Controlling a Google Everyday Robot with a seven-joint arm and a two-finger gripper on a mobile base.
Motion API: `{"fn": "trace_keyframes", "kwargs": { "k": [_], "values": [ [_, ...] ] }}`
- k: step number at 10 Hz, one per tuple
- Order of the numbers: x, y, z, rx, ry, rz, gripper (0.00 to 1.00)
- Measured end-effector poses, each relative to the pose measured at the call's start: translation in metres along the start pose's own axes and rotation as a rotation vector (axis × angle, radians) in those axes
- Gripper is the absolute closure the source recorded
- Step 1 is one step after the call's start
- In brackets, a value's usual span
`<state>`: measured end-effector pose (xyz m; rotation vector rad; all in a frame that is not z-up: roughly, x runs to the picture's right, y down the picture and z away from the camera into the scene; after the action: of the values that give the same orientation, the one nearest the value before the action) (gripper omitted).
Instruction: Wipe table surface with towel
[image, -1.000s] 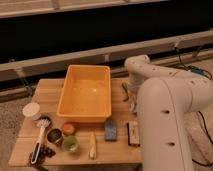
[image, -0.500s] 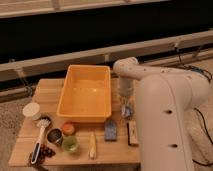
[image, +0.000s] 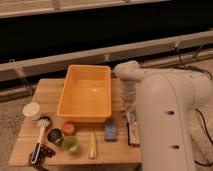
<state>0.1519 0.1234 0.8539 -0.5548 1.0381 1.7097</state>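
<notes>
1. Your wooden table (image: 47, 92) carries everything here. Farthest to the left of the gripper, well apart from it, a white round container (image: 32, 110) stands near the table's left edge.
2. Nearer the front edge, still well left of the gripper, a white-handled brush (image: 39, 140) lies with its head pointing away from you. A cluster of dark red grapes (image: 48, 150) sits just beside its handle.
3. Coming in towards the gripper, you have a dark can (image: 55, 136), a small orange item (image: 68, 128) and a green cup (image: 71, 145), all close together.
4. A pale yellow elongated item (image: 92, 145) lies lengthwise left of the gripper and closer to the front edge; what it is cannot be told.
5. The orange plastic bin (image: 86, 92) sits just left of the gripper, and its right wall is near the wrist.
6. A blue-grey pad (image: 110, 130) rests on the table just beside the gripper, on its lower left. You cannot tell whether this is the towel.
7. The gripper (image: 128, 117) hangs low over the right part of the table, pointing down. It is closed; whether on something thin cannot be told.
8. A dark bar-shaped item (image: 133, 136) lies just in front of the gripper.
9. The white arm (image: 170, 115) fills the right side and hides the table's right edge.
</notes>
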Motion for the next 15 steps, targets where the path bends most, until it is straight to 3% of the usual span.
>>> {"fn": "trace_keyframes", "kwargs": {
  "k": [3, 6, 8, 11, 13, 15],
  "values": [
    [-0.028, -0.039, -0.001, 0.034, -0.008, 0.100, 1.00],
    [-0.057, -0.046, -0.010, 0.041, -0.037, 0.146, 1.00],
    [-0.072, -0.034, -0.013, 0.048, -0.055, 0.136, 1.00],
    [-0.085, 0.008, -0.016, 0.046, -0.070, 0.078, 1.00],
    [-0.082, 0.034, -0.020, 0.028, -0.072, 0.033, 1.00],
    [-0.063, 0.055, -0.023, 0.006, -0.064, -0.030, 1.00]
  ]
}}
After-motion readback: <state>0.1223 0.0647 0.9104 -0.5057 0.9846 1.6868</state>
